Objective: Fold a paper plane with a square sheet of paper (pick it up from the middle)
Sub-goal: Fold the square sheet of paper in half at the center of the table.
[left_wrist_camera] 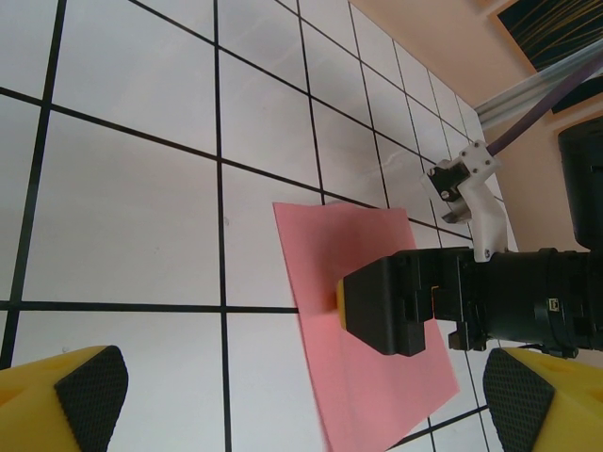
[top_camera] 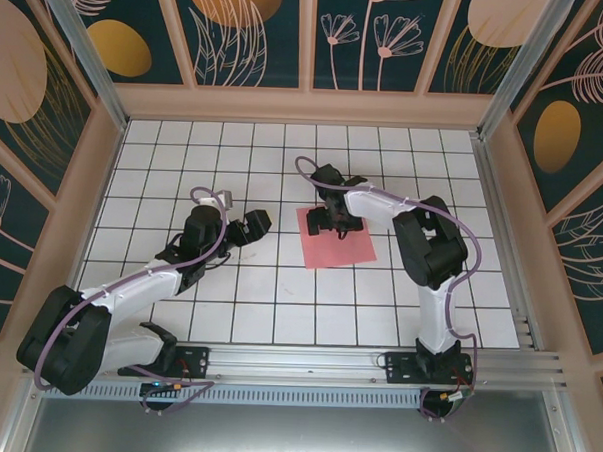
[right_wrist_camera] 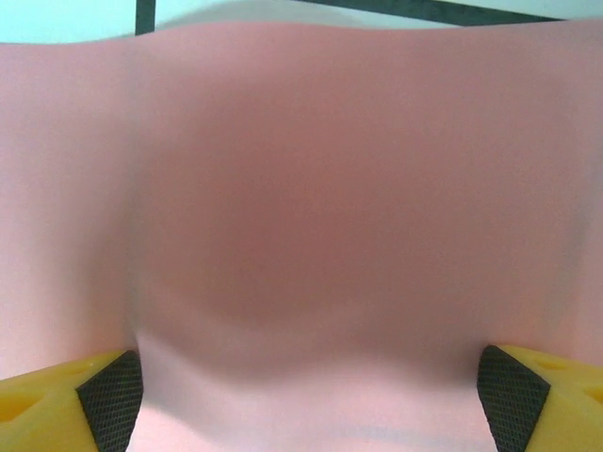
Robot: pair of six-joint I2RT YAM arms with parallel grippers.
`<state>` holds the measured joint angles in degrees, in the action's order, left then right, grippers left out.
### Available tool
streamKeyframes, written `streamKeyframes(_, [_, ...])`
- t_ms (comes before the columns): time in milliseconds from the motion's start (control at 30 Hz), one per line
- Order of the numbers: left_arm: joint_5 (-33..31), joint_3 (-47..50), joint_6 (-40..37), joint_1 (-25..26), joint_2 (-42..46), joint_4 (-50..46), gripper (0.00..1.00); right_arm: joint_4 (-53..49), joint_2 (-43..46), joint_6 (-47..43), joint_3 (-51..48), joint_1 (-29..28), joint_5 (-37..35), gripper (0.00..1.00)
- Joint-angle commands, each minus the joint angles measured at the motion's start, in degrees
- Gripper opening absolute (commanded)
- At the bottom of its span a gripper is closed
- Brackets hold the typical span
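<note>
Sheet: the square sheet of paper [top_camera: 339, 240] lies on the white grid table [top_camera: 185, 151], just right of centre, with no folds showing.
Right claw: the right gripper [top_camera: 332, 220] is down on the sheet's far half. Its jaws are spread wide, pads on the paper, nothing pinched yet.
Left claw: the left gripper [top_camera: 257, 225] hovers just beside the sheet's left edge, wide open and empty.
Wrist close-up: the paper bows up between the fingertips [right_wrist_camera: 108, 395].
Risk: if the squeeze lands off-centre, the sheet could crumple or skid instead of lifting. A thin pinch may also slip free.
</note>
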<state>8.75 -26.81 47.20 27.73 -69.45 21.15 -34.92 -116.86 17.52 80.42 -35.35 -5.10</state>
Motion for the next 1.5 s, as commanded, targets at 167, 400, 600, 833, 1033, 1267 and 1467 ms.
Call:
streamKeyframes(167, [1.09,-1.01,-0.53,0.14,-0.23,-0.12,0.99,-2.87,-5.02,1.64,-3.46,-0.52,-0.53,0.9])
streamKeyframes(400, [1.1,-1.14,-0.35,0.11,-0.07,-0.31,0.99,0.71,0.52,3.37,-2.52,1.09,4.02,0.71])
streamKeyframes(600, [1.09,-1.1,-0.35,0.14,-0.14,-0.28,0.99,0.26,2.72,4.35,-1.87,1.65,2.98,0.5])
streamKeyframes(833, [1.05,-1.06,-0.44,0.14,-0.25,-0.39,0.99,3.89,8.56,6.68,-3.57,2.89,9.08,0.36])
streamKeyframes(1033, [0.91,-1.36,-0.46,0.14,0.03,-0.57,0.99,19.08,16.94,14.39,-9.92,5.75,30.21,0.35])
streamKeyframes(1267, [1.52,-1.93,-0.35,0.14,0.45,-0.62,0.99,40.71,16.25,26.92,-19.34,7.58,43.64,0.36])
streamKeyframes(1467, [3.28,-2.03,-0.33,0.14,-0.15,-0.19,0.99,36.17,11.28,22.98,-20.08,7.83,40.78,0.4])
